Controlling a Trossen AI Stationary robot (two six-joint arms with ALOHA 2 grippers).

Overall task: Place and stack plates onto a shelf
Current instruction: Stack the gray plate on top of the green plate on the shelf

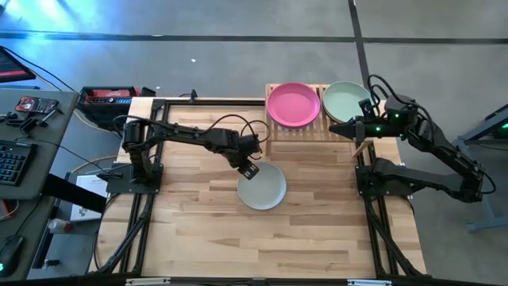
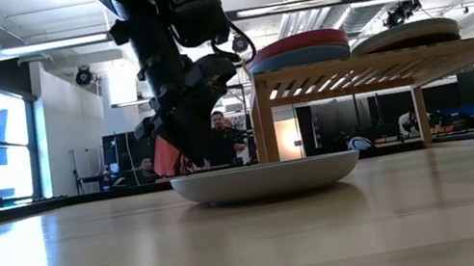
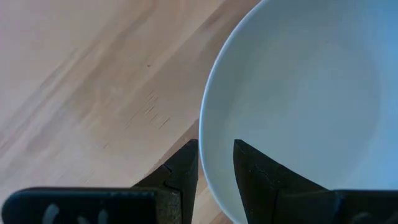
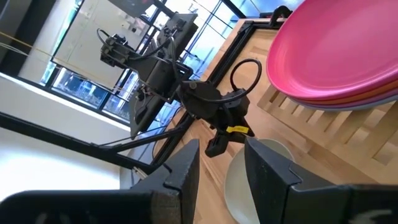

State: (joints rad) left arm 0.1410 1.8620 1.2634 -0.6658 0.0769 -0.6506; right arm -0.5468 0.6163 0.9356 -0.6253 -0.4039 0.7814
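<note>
An off-white plate (image 1: pixel 263 187) (image 2: pixel 265 179) rests on its base at the middle of the plank table. My left gripper (image 1: pixel 249 170) (image 3: pixel 216 162) points steeply down at the plate's far-left rim (image 3: pixel 205 124) and is open. One finger stands outside the rim over the wood, the other over the plate's inside. The wooden shelf (image 1: pixel 317 131) (image 2: pixel 381 63) stands at the far edge. It carries a stack topped by a magenta plate (image 1: pixel 293 103) (image 4: pixel 336 50) and a stack topped by a mint green plate (image 1: pixel 346 99). My right gripper (image 1: pixel 349 127) (image 4: pixel 221 168) hovers open beside the shelf's right end, holding nothing.
Black frame rails (image 1: pixel 143 206) run along the table's left and right sides. A side desk with a keyboard and tools (image 1: pixel 24 119) stands off the left edge. In the low view a person (image 2: pixel 216 127) shows in the room behind. Bare wood lies near the front edge (image 1: pixel 262 246).
</note>
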